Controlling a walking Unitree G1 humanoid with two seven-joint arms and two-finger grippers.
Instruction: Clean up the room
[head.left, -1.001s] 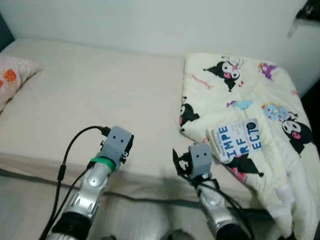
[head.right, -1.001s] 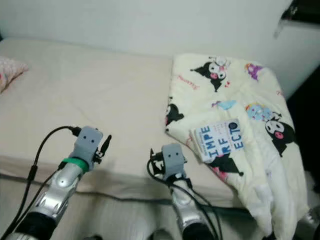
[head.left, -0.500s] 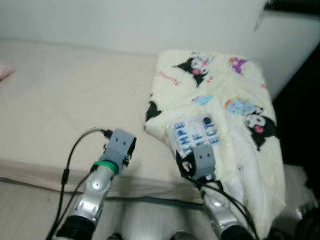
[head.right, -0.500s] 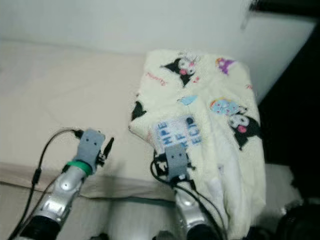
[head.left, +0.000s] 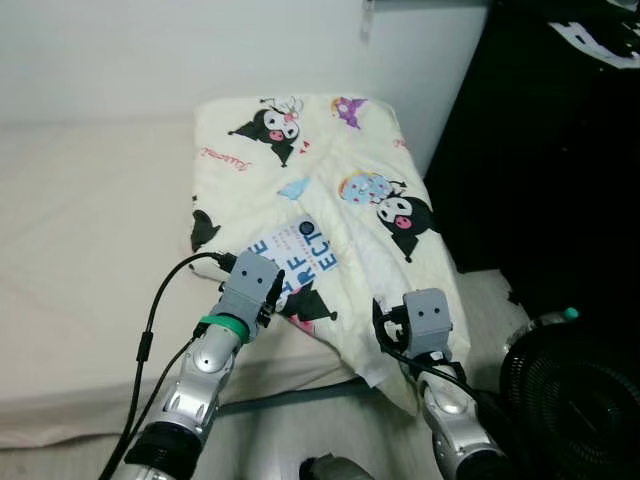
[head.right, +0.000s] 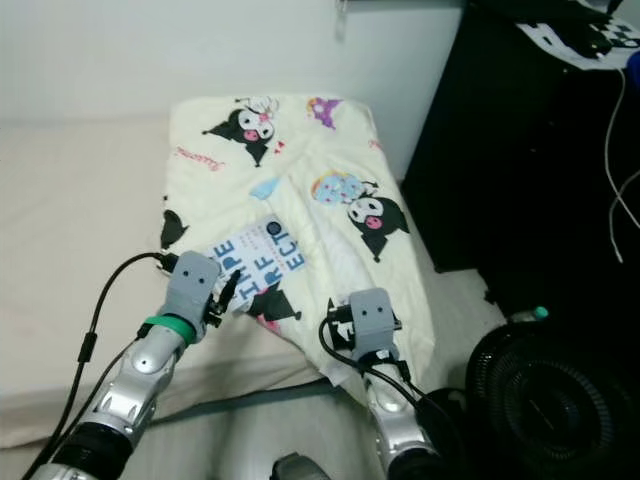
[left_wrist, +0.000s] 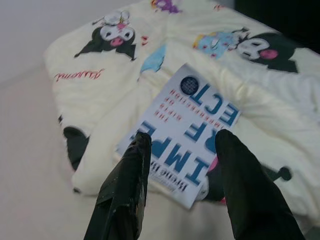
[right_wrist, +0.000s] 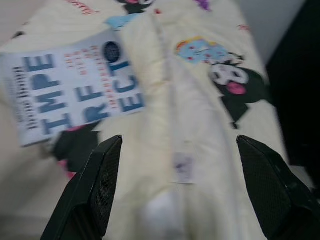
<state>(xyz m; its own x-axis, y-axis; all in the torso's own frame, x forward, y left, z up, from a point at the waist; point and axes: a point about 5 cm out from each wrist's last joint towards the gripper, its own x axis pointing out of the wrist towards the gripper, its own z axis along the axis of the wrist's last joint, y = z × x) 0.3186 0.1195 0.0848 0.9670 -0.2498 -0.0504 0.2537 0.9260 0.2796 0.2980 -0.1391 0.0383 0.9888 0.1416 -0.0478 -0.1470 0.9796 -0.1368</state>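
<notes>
Left claw (left_wrist: 180, 150) partly covering book (left_wrist: 182, 127)

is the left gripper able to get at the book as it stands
Probably yes. The left gripper is open and points straight at the book, which lies flat on top of the blanket with nothing over it or between them.
</notes>
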